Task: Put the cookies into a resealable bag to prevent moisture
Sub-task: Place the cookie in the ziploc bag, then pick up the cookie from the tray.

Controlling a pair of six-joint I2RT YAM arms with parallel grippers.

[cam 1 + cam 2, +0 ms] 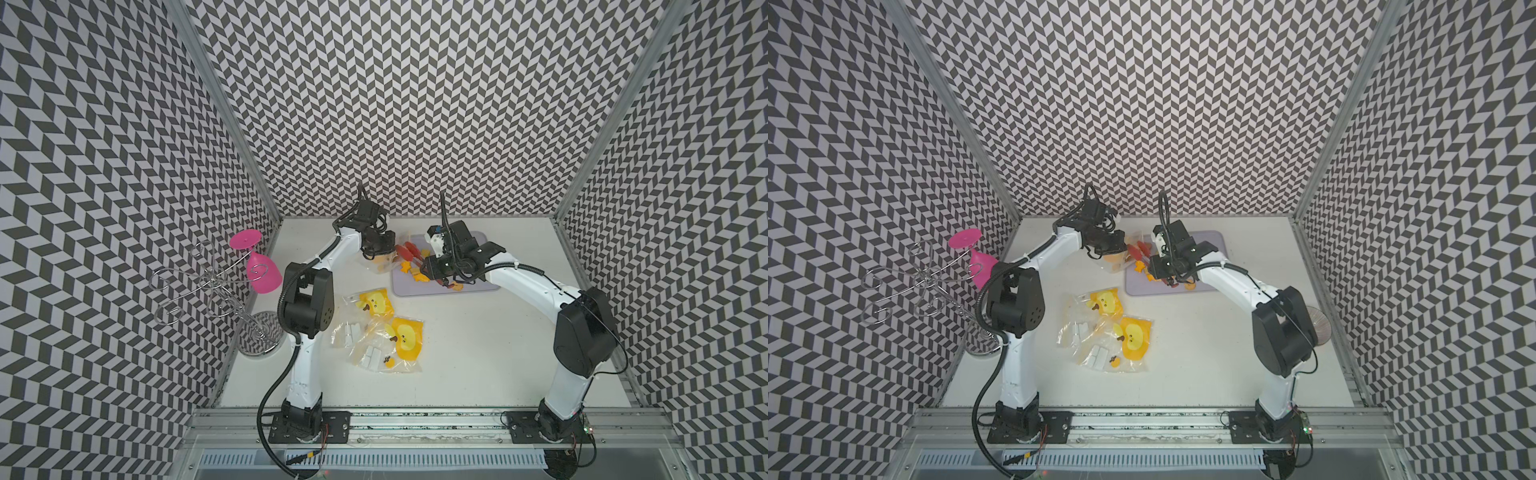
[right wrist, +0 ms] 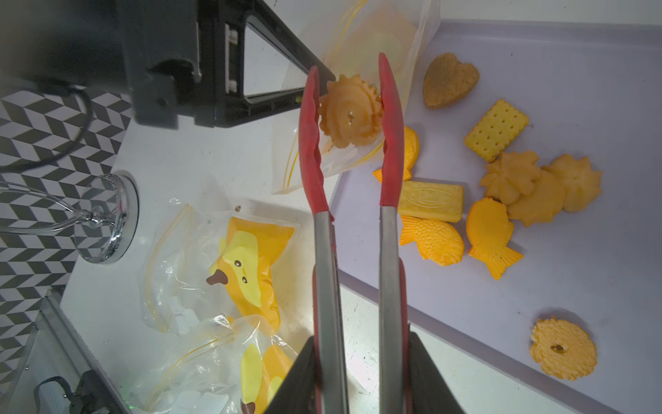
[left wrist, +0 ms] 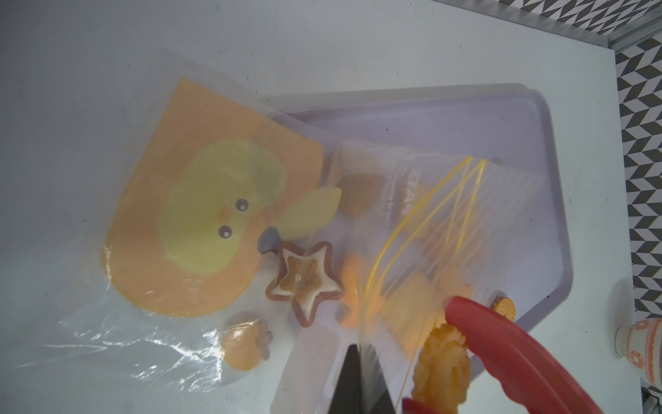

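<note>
One frilly round cookie (image 2: 349,114) is hanging at the bag's mouth, pinched in the tongs (image 2: 353,215) my right claw (image 2: 361,376) is squeezing. My left claw (image 3: 358,380), pressed together on the bag (image 3: 430,200) lip, is holding that mouth open at ten o'clock from the right claw, straight along the tongs. Other cookies (image 2: 501,186) are lying on the tray (image 2: 573,71), at three o'clock from the bag.
</note>
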